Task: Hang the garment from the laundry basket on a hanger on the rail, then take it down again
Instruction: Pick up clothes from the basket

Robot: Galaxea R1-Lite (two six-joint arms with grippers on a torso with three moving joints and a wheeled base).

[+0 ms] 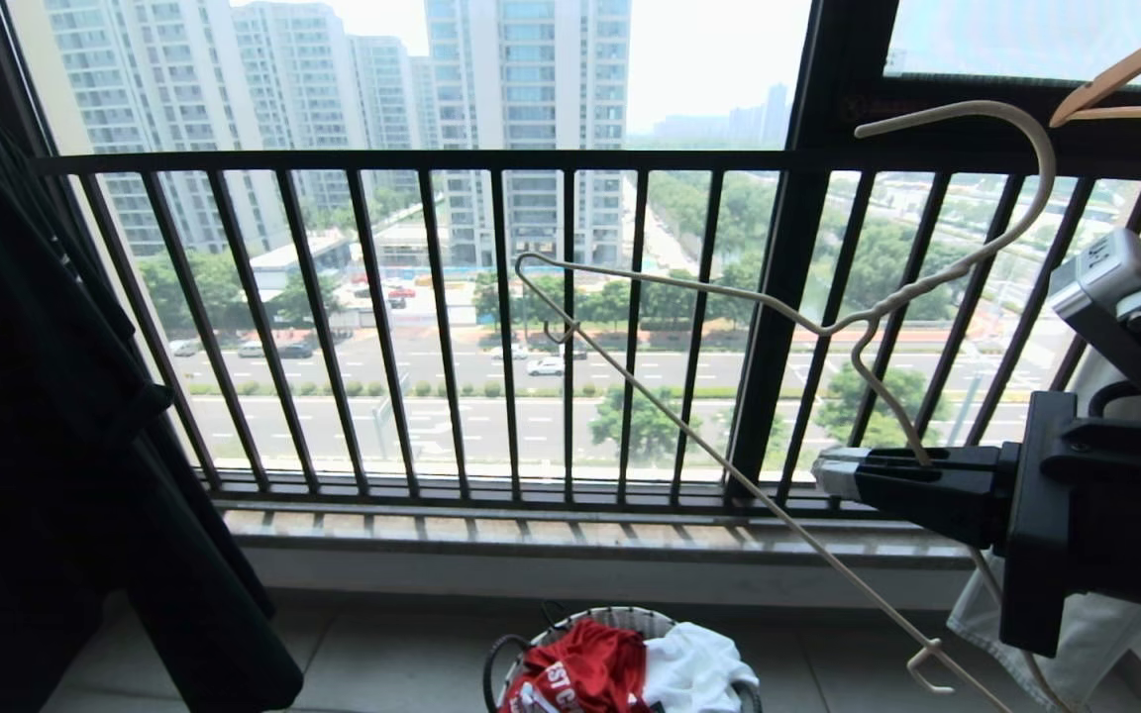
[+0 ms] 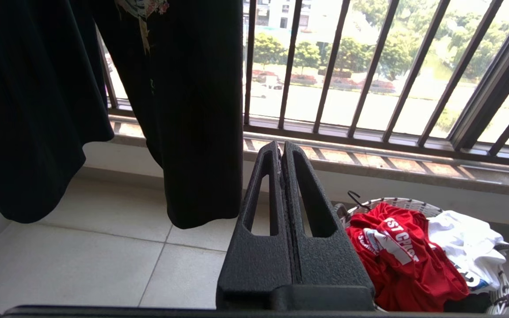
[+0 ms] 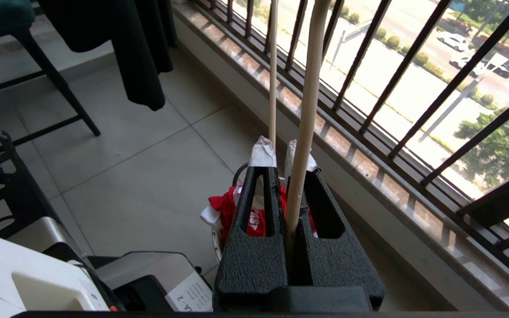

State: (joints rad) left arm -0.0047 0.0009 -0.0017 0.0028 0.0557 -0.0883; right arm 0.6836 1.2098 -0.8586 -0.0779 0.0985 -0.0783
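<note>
Right gripper point(image 1: 833, 473) clamped on one wire of the hanger point(image 1: 689, 297), held in open air before the barred window railing point(image 1: 412, 158). Hanger tilted: hook point(image 1: 1016, 158) up toward the right, long bar running diagonally from upper left down to lower right. Garment point(image 1: 585, 673) crumpled in the laundry basket point(image 1: 620, 619) on the floor below, beside a white T-shirt point(image 1: 694, 668). Black garment point(image 1: 46, 416) hangs at left. Left gripper point(image 2: 281, 154) closed, empty, held up away from the basket.
</note>
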